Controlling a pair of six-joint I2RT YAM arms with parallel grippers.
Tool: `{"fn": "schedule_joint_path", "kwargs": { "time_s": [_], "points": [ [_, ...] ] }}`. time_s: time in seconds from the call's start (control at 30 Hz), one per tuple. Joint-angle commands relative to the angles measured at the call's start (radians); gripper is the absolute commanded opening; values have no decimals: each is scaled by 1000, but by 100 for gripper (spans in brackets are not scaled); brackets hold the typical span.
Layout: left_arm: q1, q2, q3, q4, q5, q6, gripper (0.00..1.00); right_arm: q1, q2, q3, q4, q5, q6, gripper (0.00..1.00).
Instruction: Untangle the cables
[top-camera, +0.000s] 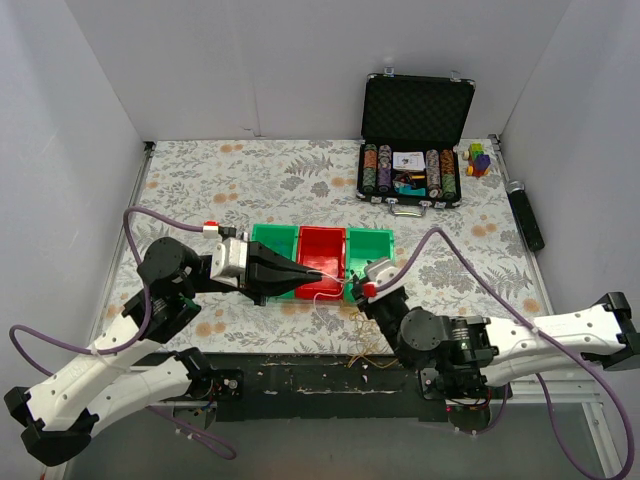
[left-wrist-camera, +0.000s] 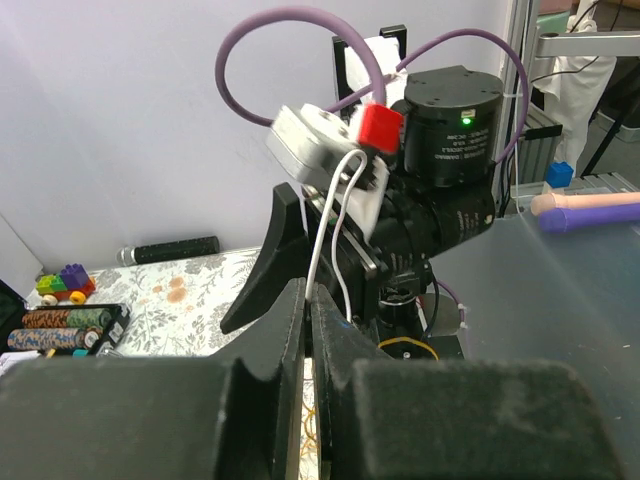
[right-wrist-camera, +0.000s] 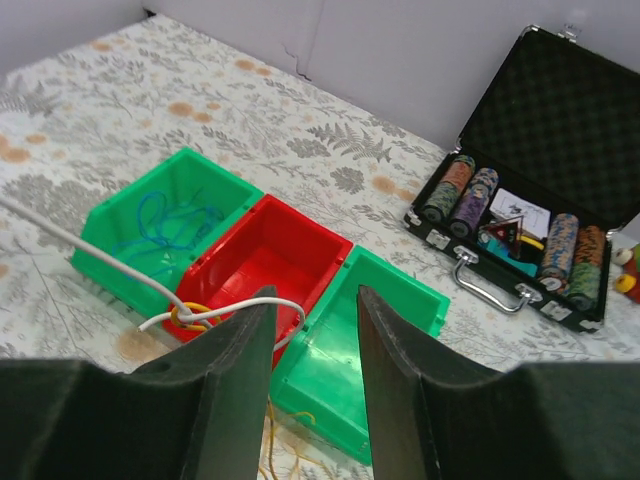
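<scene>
1. Left wrist view: left gripper (left-wrist-camera: 308, 295) fills the foreground. Its jaws are pressed to a thin slit, and the white cable (left-wrist-camera: 320, 232) rises out of that slit, so it is pinched.
2. Right wrist view: right gripper (right-wrist-camera: 312, 295) has its fingers spread well apart with the white cable's loop bending round the left one into the gap between them. It hovers over the seam between the red bin (right-wrist-camera: 270, 250) and the right green bin (right-wrist-camera: 350, 340).
3. The white cable runs taut from the left across the front of the left green bin (right-wrist-camera: 120, 205) to a small knot with the yellow-orange cable (right-wrist-camera: 190, 316) at the red bin's near lip. It then arches beside the right gripper's left finger.
4. More yellow-orange strands trail onto the table (right-wrist-camera: 120, 100) at its near edge.
5. The teal-blue cable (right-wrist-camera: 165, 222) lies in loose loops inside the left green bin.
6. An open poker-chip case (right-wrist-camera: 560, 110) sits at the far right.
</scene>
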Motion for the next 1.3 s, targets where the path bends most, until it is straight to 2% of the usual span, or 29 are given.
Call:
{"fn": "schedule_joint_path", "kwargs": {
  "time_s": [0.0,0.13,0.2,0.4,0.6,0.87,0.97,1.0,1.07,1.13,1.27],
  "points": [
    [4,-14,35,31,3,-16,0,37,33,5,229,88,-328,46],
    [5,-14,31,34,1,-18,0,65,39,-67,544,113,-616,47],
    [5,-14,31,39,0,-24,0,77,39,-82,623,100,-689,47],
    [5,-3,32,47,-2,-33,0,106,122,-47,623,70,-775,46],
    [8,-3,35,48,-6,-44,0,124,175,-82,878,60,-999,48],
    [14,0,42,50,-5,-56,0,126,182,-73,872,13,-999,51],
    [16,1,42,50,-5,-61,0,126,200,-49,849,-15,-998,45],
    [16,3,42,51,-5,-62,0,126,209,-40,841,-16,-999,39],
    [16,3,42,51,-5,-62,0,126,223,-23,838,-10,-1002,25],
    [18,3,42,51,-6,-64,0,124,226,-21,850,4,-1002,3],
    [18,3,38,54,-9,-64,0,126,192,-52,950,33,-1019,1]
  ]
}}
